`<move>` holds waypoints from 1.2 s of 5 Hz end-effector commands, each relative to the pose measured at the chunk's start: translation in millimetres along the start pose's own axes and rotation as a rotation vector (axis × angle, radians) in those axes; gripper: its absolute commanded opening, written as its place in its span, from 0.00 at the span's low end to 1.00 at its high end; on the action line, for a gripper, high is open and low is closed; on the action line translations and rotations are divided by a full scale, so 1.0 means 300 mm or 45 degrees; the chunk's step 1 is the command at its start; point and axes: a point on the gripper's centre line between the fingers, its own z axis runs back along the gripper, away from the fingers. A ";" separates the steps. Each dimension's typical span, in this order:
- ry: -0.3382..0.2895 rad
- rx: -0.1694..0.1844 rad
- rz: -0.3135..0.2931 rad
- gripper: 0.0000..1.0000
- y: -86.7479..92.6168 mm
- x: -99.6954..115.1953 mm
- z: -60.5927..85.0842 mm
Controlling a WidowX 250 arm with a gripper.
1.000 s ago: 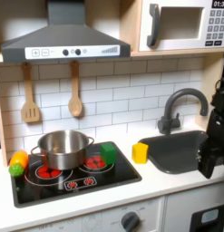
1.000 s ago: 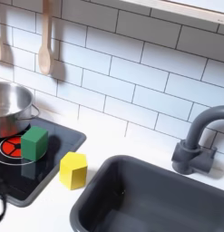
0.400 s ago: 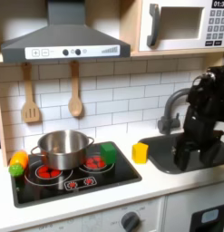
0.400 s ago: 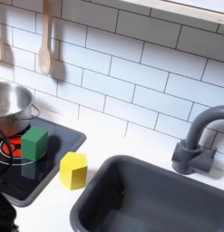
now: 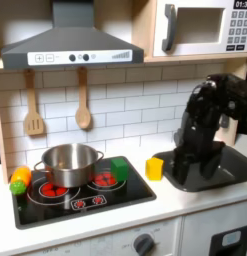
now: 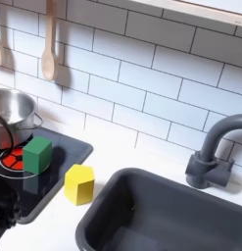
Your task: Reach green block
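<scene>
Now: gripper (image 5: 185,172) over sink (image 5: 231,172), jaw state unclear | green block (image 5: 119,169) on stove's right edge

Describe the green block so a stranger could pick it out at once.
Find the black stovetop on the white counter, left of the sink in the first exterior view. The green block sits on its back right burner, beside the steel pot. It is a small bright green cube, unlike the yellow block off the stove or the rounded green-and-orange toy vegetable.
</scene>
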 end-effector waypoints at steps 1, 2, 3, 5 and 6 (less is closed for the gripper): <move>-0.026 0.023 0.032 1.00 0.038 0.096 -0.034; -0.035 0.020 0.072 1.00 0.048 0.143 -0.041; -0.062 0.028 0.090 1.00 0.058 0.205 -0.043; -0.082 0.039 0.120 1.00 0.093 0.282 -0.063; -0.096 0.055 0.127 1.00 0.124 0.324 -0.071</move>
